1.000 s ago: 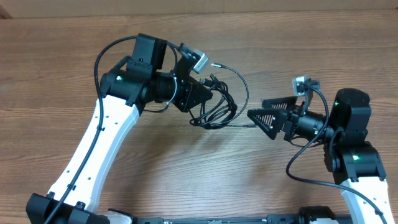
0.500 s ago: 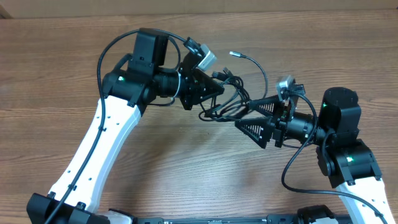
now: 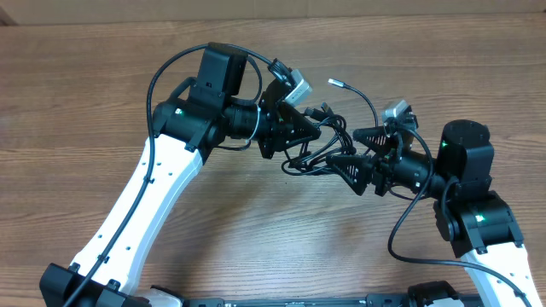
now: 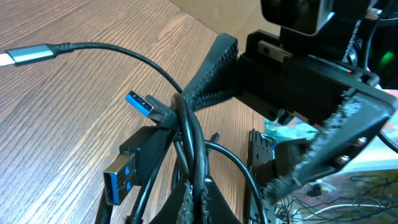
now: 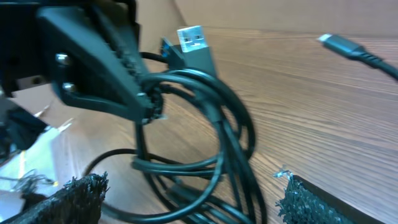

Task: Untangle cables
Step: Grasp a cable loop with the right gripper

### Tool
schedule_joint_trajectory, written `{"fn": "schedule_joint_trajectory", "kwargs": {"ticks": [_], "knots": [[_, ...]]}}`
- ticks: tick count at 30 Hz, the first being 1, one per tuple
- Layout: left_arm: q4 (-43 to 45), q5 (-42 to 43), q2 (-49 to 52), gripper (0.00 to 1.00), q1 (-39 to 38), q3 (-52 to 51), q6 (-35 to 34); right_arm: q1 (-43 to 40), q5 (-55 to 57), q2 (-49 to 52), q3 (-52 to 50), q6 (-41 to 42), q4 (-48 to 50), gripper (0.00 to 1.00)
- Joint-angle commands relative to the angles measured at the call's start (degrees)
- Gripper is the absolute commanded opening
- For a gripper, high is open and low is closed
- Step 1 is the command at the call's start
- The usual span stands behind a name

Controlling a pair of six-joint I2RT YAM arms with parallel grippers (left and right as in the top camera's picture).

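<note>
Moved in since 1 second ago: right gripper (image 3: pixel 355 151), jaws apart either side of the cables (image 3: pixel 324 145); I want 1 loop. Anchor: left gripper (image 3: pixel 310 134), clamped on that bundle, holding it above the table (image 3: pixel 102 68).

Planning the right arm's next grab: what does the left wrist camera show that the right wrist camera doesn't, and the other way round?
Left wrist only: the blue tongues of two USB plugs, and the right gripper facing the bundle with its jaws spread wide. Right wrist only: the left gripper seen from outside, shut on the looped cables. Both: the tangled loops, the loose silver-tipped plug off to one side, and the wooden table.
</note>
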Motion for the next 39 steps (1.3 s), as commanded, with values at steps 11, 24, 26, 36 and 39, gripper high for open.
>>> {"fn": "schedule_joint_trajectory", "kwargs": {"ticks": [11, 24, 26, 36, 39], "knots": [[0.96, 9.31, -1.68, 0.04, -0.48, 1.88, 1.09, 0.33, 6.23, 3.34, 1.88, -5.20, -1.22, 0.70], [1.55, 2.45, -1.68, 0.04, -0.52, 1.88, 0.87, 0.33, 0.57, 4.76, 1.88, -5.18, -1.44, 0.08], [1.75, 2.36, -1.68, 0.04, -0.52, 1.88, 0.85, 0.33, 0.11, 4.76, 1.88, -5.16, -1.90, 0.05], [1.81, -18.25, -1.68, 0.04, -0.52, 1.88, -9.92, 0.31, 0.15, 3.54, 1.88, -5.16, -5.92, 0.04], [1.81, -27.47, -1.68, 0.04, -0.44, 1.88, -17.49, 0.31, 0.15, 2.32, 1.88, -4.94, -6.58, 0.04]]}}
